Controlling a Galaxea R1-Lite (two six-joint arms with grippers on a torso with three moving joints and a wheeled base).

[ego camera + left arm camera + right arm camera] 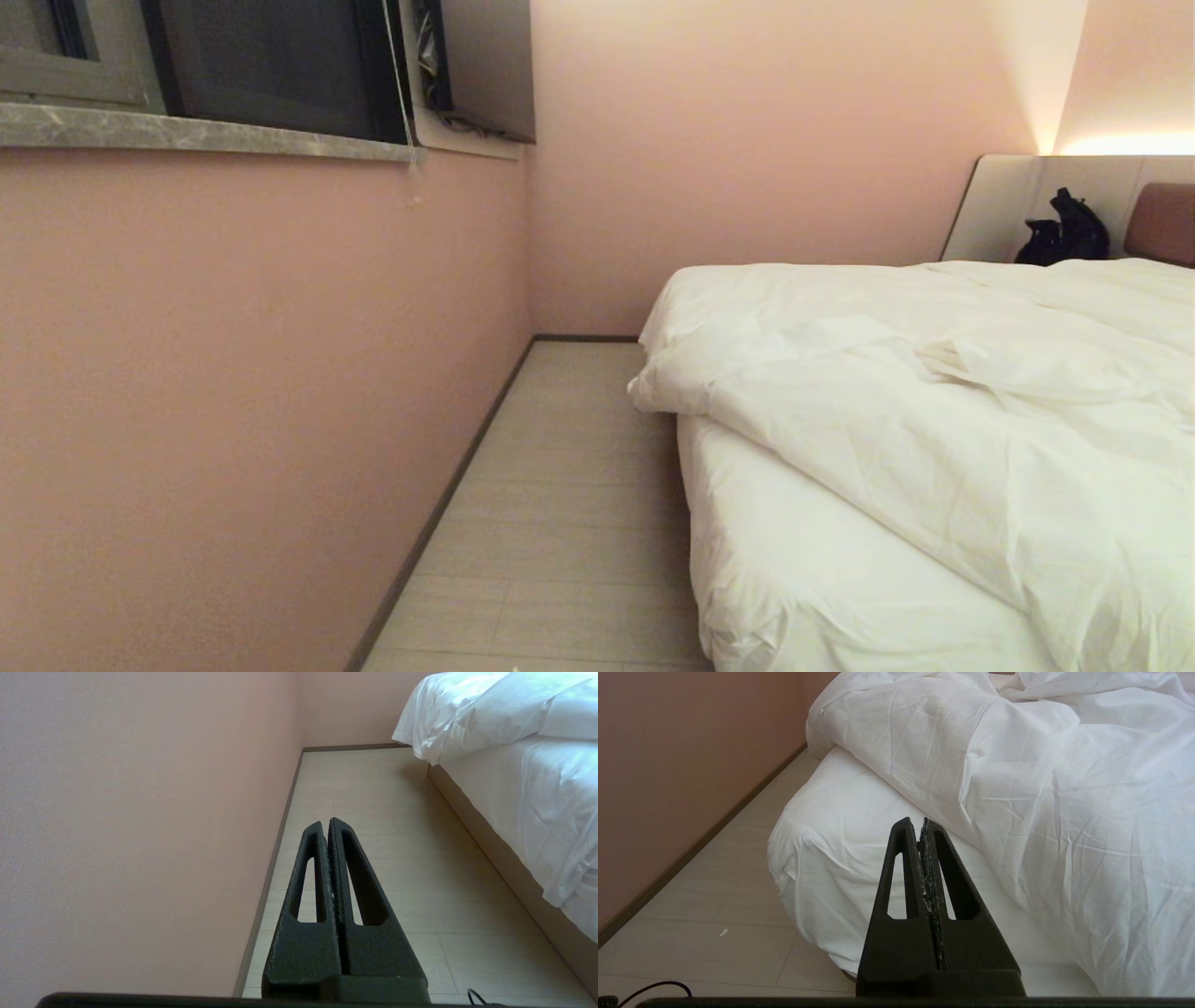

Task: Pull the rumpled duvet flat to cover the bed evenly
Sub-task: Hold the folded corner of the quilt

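White duvet lies bunched slantwise on the bed, baring its near corner; right claw, pinched empty, is nearer than left claw, also closed, over floor

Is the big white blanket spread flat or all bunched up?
Bunched up. The duvet lies rumpled and slanted, leaving the bed's near corner sheet bare.

Bedroom: bed, duvet, padded headboard.

Plain white duvet, pink wall, prob. black bag
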